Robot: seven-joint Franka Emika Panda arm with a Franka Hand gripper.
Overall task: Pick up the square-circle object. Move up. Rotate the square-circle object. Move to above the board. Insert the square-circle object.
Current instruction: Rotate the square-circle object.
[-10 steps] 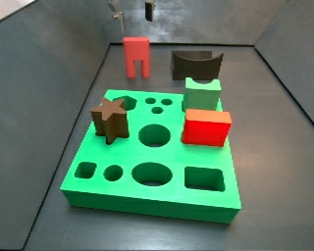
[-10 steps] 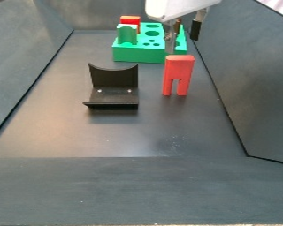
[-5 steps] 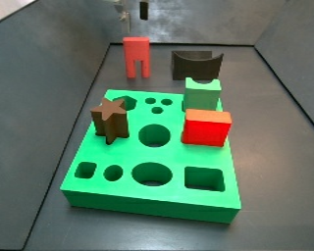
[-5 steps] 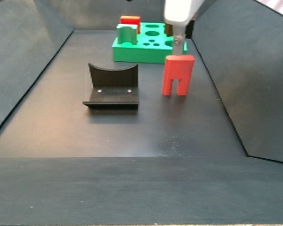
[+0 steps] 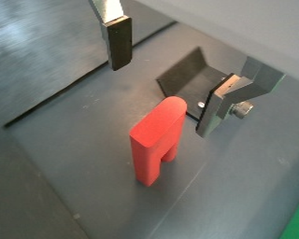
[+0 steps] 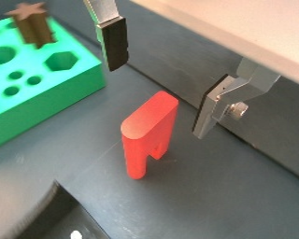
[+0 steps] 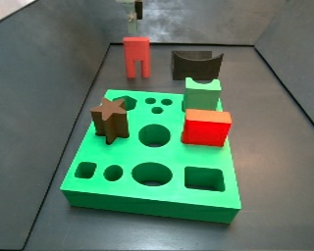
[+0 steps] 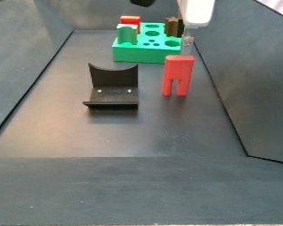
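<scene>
The square-circle object [image 7: 136, 56] is a salmon-red piece that stands upright on its two legs on the dark floor, beyond the board's far edge. It also shows in the other side view [image 8: 179, 74]. My gripper [image 7: 133, 12] hangs open above it, touching nothing. In both wrist views the square-circle object [image 5: 159, 140] [image 6: 149, 131] lies below the gap of the gripper [image 5: 163, 93] [image 6: 160, 96], with the fingers well apart on either side. The green board [image 7: 133, 186] [image 8: 134, 53] lies flat, and one corner of the board [image 6: 64, 89] shows in a wrist view.
The fixture [image 7: 195, 64] [image 8: 110, 84] stands beside the salmon piece. A red cube [image 7: 207, 126], a dark brown star [image 7: 110, 116] and a small green block [image 7: 203, 93] sit on the board. Sloping grey walls [image 7: 290, 88] close in the floor.
The gripper has turned in place over the salmon piece and its fingers look turned in a side view. The piece and everything on the board have stayed put.
</scene>
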